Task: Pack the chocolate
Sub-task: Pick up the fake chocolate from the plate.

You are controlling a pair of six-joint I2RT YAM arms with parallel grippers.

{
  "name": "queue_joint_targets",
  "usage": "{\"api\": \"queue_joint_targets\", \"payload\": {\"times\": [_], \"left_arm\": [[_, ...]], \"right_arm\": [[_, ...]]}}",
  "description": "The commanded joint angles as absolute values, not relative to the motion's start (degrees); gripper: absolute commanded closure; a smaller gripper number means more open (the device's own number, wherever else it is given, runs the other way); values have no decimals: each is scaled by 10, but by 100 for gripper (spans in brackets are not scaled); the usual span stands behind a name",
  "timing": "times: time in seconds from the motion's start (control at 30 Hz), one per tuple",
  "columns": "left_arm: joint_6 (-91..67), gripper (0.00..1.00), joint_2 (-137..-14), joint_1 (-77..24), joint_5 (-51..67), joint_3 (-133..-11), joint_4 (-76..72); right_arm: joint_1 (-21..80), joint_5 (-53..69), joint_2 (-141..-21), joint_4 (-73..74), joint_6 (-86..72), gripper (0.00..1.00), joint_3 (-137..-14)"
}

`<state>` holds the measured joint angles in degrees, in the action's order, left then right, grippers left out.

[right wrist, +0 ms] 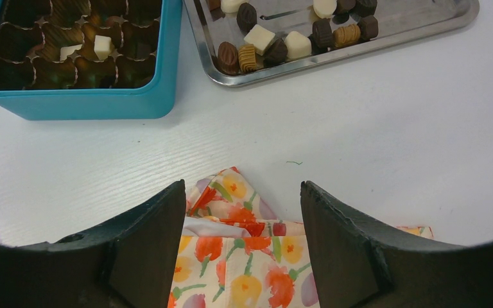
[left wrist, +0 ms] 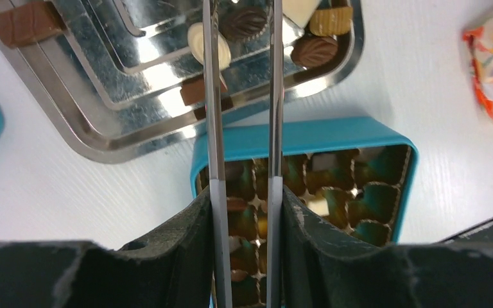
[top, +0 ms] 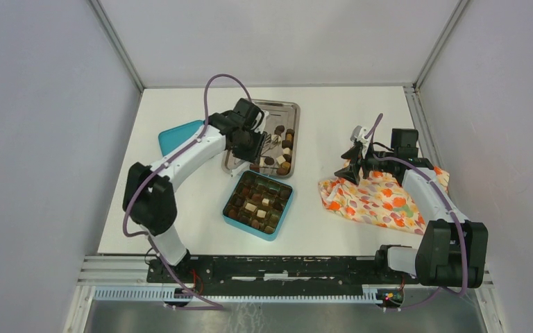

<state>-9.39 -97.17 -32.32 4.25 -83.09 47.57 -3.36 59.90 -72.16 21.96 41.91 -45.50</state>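
- Left pincer point(left wrist: 246, 208): we see its two black fingers point(left wrist: 186, 237) pressed onto a pair of long metal tongs point(left wrist: 214, 128), one blade against each finger. The pincer is clamped on this tool, not spread free.
- Tongs: the two blades run side by side with a gap between them. They reach across the teal box point(right wrist: 83, 106) and over the rim of the steel tray point(left wrist: 103, 138). Their tips leave the left wrist view at its top edge (so we cannot tell whether they pinch anything).
- Between the blades, on the tray floor, lies a dark leaf-shaped piece point(left wrist: 244, 22). A cream piece point(left wrist: 199, 38) is partly hidden behind one blade.
- Chocolate point(right wrist: 260, 38): we find it in two places. Loose dark, mid-brown and cream pieces cluster at one end of the tray. Further pieces sit in compartments of the teal box, which stands just beside the tray on the white surface point(right wrist: 391, 141).
- Right pincer point(right wrist: 242, 192): its fingers are spread wide with nothing between them. It hangs over the edge of the orange floral cloth point(right wrist: 244, 256), well apart from tray and box. We cannot tell whether it touches the cloth.
- Teal lid point(top: 179, 137): it lies on the surface beside the tray, partly hidden by the left arm.
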Motion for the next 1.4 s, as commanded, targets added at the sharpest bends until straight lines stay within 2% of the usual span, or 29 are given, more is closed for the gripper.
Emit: {"api": "queue_joint_targets", "payload": {"times": [0.0, 0.27, 0.73, 1.37], "left_arm": [[-35, 57, -1022, -316, 15, -892, 464], [-40, 55, -1080, -308, 16, -948, 484], [-37, 49, -1109, -307, 36, -971, 504], [-40, 49, -1151, -308, 33, -1012, 522]], "right_arm": [[-30, 606, -712, 221, 429, 28, -463], [-30, 606, -712, 223, 431, 28, -464], [-29, 606, -712, 225, 432, 28, -465], [-29, 604, -713, 226, 434, 28, -465]]}}
